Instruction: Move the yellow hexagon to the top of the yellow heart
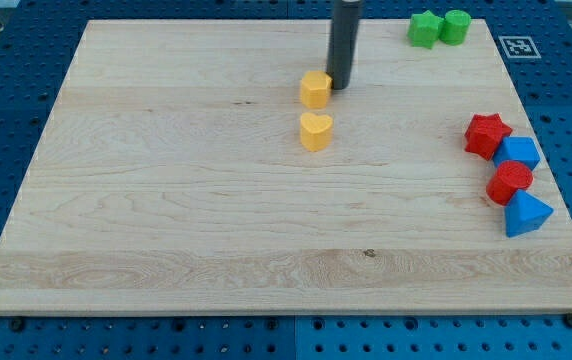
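The rod descends from the view's top; my tip (341,88) rests on the board (166,220), touching the right side of the yellow hexagon (315,89). The rod ends plain, with no jaws, and it grips nothing; contact is by its side only.

Yellow blocks, count two: the hexagon and the yellow heart (315,131). The hexagon sits directly toward the view's top from the heart, near it, with a narrow strip of bare wood between them.

Green blocks, count two: a green star-like block (425,28) and a green cylinder (455,26), touching, at the board's top right corner.

Red blocks, count two; blue blocks, count two. These run down the right edge in one touching line: red star (487,134), blue block (518,153), red block (510,182), blue pyramid (527,213)
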